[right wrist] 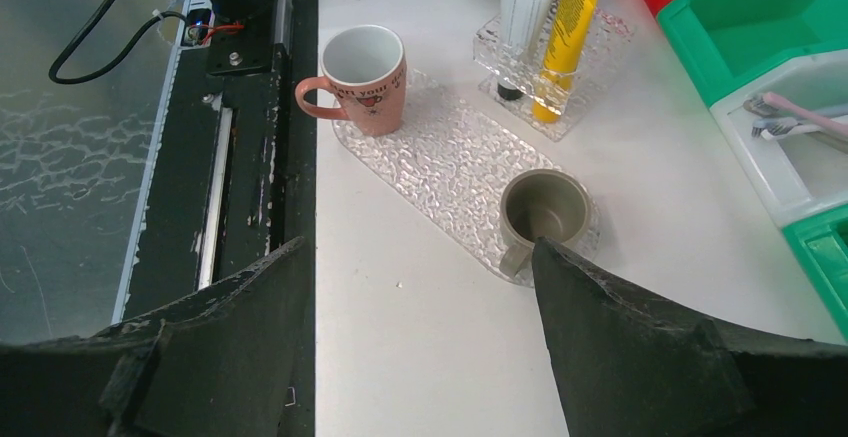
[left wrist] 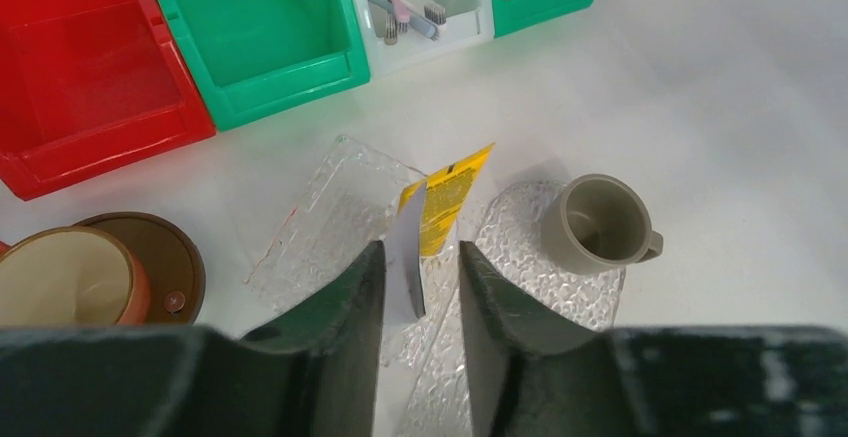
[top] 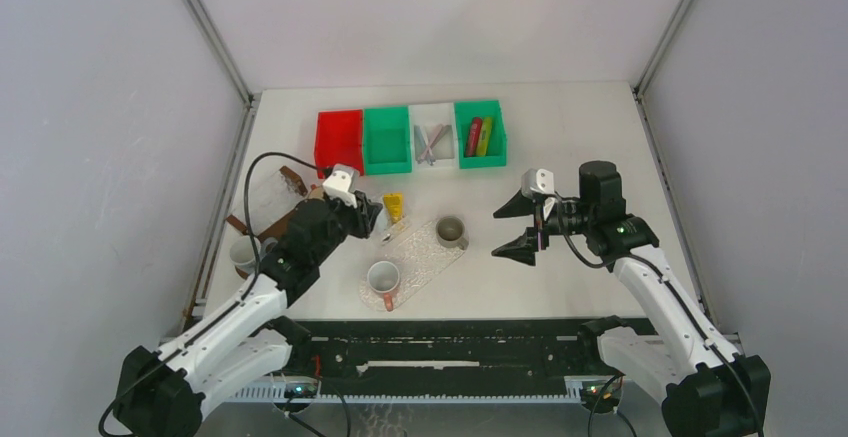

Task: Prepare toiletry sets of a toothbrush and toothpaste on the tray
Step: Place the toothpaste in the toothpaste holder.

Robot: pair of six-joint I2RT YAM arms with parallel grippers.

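Note:
A white toothpaste tube [left wrist: 409, 257] stands between the fingers of my left gripper [left wrist: 420, 249], against the left finger, with a gap to the right finger. A yellow tube [left wrist: 450, 195] leans beside it. Both tubes stand in a small clear holder [right wrist: 545, 107] beside the clear textured tray [right wrist: 450, 162]. The left gripper [top: 378, 219] is open. Toothbrushes [top: 432, 140] lie in the white bin. My right gripper [top: 497, 233] hangs open and empty over the table, right of the tray.
A grey cup [top: 451, 232] and a pink-handled mug [top: 383, 279] stand on the tray. Red [top: 339, 141] and green [top: 387, 139] bins are at the back; another green bin [top: 480, 134] holds red and yellow tubes. A tan cup [left wrist: 70, 272] sits at the left.

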